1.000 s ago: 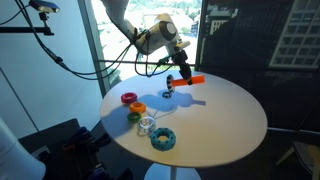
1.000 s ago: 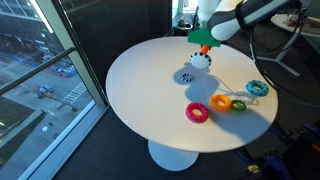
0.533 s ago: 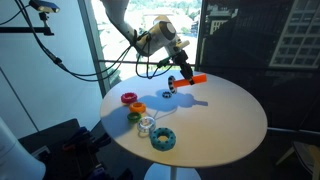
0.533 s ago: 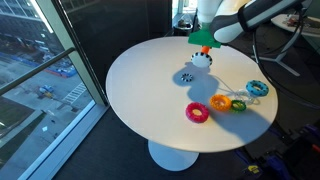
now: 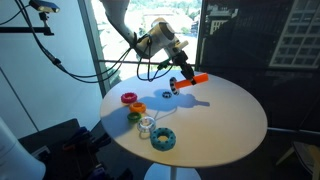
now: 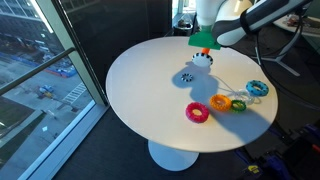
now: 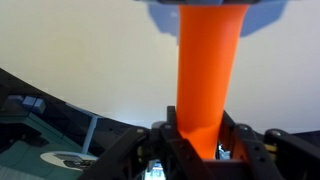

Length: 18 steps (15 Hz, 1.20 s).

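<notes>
orange plastic peg (image 7: 208, 70) is pinched in the tool (image 7: 200, 150): the wrist view shows a dark finger pressed to each side of the peg's near end. The shaft runs away from the camera to a grey-blue disc (image 7: 210, 12), probably its base, though that end is blurred. in an exterior view the peg (image 5: 195, 78) lies roughly level, sticking out to the right of the tool (image 5: 183, 76) over the far middle part of the pale round tabletop (image 5: 225, 120). it appears to be off the surface, since a shadow (image 5: 186, 99) lies apart beneath it.

a red ring (image 5: 128, 99), a white ring (image 5: 147, 124) and a teal ring (image 5: 163, 139) lie loose along the near left edge, well apart from the peg.

i judge the step in hand to be the carry, with the peg grasped and held aloft. a next move would call for turning the wrist so the disc end faces down. the peg should then be lowered onto bare tabletop to the right of the rings, with the grip held firm until the disc sits flat.
</notes>
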Each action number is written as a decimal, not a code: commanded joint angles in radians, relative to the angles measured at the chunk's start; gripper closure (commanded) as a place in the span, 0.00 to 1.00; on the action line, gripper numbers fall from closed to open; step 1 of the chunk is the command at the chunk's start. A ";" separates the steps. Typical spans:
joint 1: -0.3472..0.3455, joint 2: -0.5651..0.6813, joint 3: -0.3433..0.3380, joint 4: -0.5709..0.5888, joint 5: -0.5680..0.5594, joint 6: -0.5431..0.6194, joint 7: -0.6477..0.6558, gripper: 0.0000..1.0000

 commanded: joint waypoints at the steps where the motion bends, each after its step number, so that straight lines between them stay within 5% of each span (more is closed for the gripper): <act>1: -0.008 -0.009 0.013 -0.007 -0.062 -0.006 0.055 0.84; 18: -0.024 0.005 0.081 -0.003 -0.297 -0.066 0.243 0.84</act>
